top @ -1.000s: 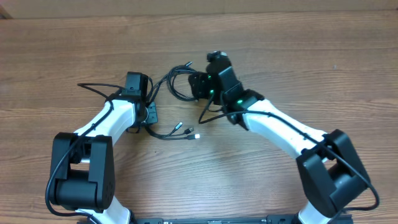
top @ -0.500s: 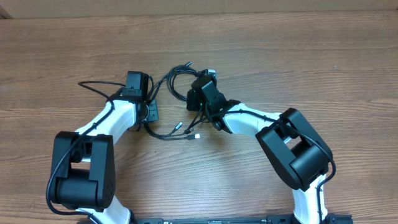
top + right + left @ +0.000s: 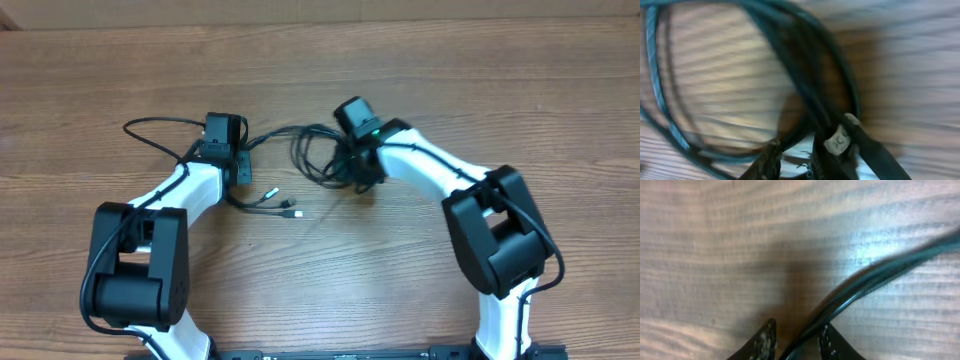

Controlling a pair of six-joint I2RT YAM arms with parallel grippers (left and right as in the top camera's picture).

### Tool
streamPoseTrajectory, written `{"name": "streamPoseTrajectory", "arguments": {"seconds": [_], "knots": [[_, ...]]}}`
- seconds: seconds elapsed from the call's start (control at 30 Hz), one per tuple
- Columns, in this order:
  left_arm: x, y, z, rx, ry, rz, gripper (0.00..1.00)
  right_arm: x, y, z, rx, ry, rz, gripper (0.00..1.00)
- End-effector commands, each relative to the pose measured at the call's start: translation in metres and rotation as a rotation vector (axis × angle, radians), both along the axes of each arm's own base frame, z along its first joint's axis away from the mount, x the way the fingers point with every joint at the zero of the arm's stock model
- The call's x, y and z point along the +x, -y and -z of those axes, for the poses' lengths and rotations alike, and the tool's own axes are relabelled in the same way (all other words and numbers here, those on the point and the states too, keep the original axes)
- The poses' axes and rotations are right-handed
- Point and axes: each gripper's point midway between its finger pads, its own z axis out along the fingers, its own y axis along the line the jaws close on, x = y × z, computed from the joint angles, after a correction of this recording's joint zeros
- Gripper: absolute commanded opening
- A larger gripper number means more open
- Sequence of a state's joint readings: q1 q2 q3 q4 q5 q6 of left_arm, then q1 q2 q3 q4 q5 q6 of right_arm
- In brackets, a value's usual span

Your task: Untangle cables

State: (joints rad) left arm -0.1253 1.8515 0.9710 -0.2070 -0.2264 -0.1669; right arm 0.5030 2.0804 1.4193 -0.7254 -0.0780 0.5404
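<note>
Left gripper (image 3: 795,342): jaws narrowly parted, a bundle of cable strands (image 3: 318,155) running between them; clamped or loose, cannot tell. Right gripper (image 3: 797,162): low over bunched strands bearing a white tag (image 3: 836,140); blur hides its grip. Cables: looped coil mid-way across the table (image 3: 480,80), just left of the right gripper; plug ends (image 3: 285,205) nearer, right of the left arm.
</note>
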Motion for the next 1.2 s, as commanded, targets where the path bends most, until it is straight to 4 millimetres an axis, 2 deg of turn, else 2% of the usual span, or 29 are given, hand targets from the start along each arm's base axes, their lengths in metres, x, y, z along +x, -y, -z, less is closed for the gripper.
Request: {"name": "streamPoseTrajectory", "arguments": {"seconds": [0.0,0.1,0.17,0.23,0.33,0.43,0.5,0.6,0.67,0.77,0.9,1.0,1.07,1.17], "knots": [[-0.012,-0.006,0.028,0.079,-0.069,0.087,0.30,0.001,0.027,0.006,-0.064,-0.026,-0.080,0.21],[0.001,-0.005,0.022,0.090,-0.015,0.113,0.31,0.000,0.053,0.006,-0.153,-0.040,-0.149,0.25],[0.007,-0.002,0.019,0.080,0.015,0.115,0.36,0.001,0.068,0.004,-0.224,-0.043,-0.188,0.28],[0.013,0.003,0.016,0.056,0.042,0.129,0.40,0.006,0.073,-0.005,-0.251,-0.036,-0.209,0.36],[0.019,0.023,0.012,-0.003,0.043,0.242,0.40,0.020,0.067,-0.032,-0.242,-0.006,-0.207,0.41],[0.018,0.037,0.010,-0.046,0.028,0.320,0.43,0.037,0.056,-0.067,-0.210,0.041,-0.206,0.55],[0.018,0.042,0.007,-0.048,0.008,0.338,0.46,0.039,0.042,-0.084,-0.137,0.045,-0.217,0.56],[0.017,0.048,-0.005,-0.051,-0.040,0.351,0.48,0.030,0.016,-0.093,0.014,0.010,-0.244,0.57],[0.015,0.053,-0.016,-0.060,-0.082,0.363,0.49,0.022,0.007,-0.093,0.076,-0.023,-0.258,0.59],[0.007,0.071,-0.034,-0.137,-0.159,0.382,0.53,0.011,0.006,-0.084,0.098,-0.068,-0.255,0.59],[-0.018,0.093,-0.039,-0.278,-0.271,0.347,0.62,0.002,0.009,-0.073,0.088,-0.104,-0.255,0.61],[-0.048,0.090,-0.029,-0.302,-0.390,0.249,0.66,-0.003,0.009,-0.067,0.083,-0.118,-0.257,0.62],[-0.065,0.080,-0.017,-0.280,-0.447,0.160,0.68,-0.003,0.009,-0.065,0.084,-0.115,-0.258,0.62],[-0.075,0.058,0.001,-0.199,-0.455,0.036,0.69,0.000,0.007,-0.065,0.087,-0.103,-0.260,0.63]]}}
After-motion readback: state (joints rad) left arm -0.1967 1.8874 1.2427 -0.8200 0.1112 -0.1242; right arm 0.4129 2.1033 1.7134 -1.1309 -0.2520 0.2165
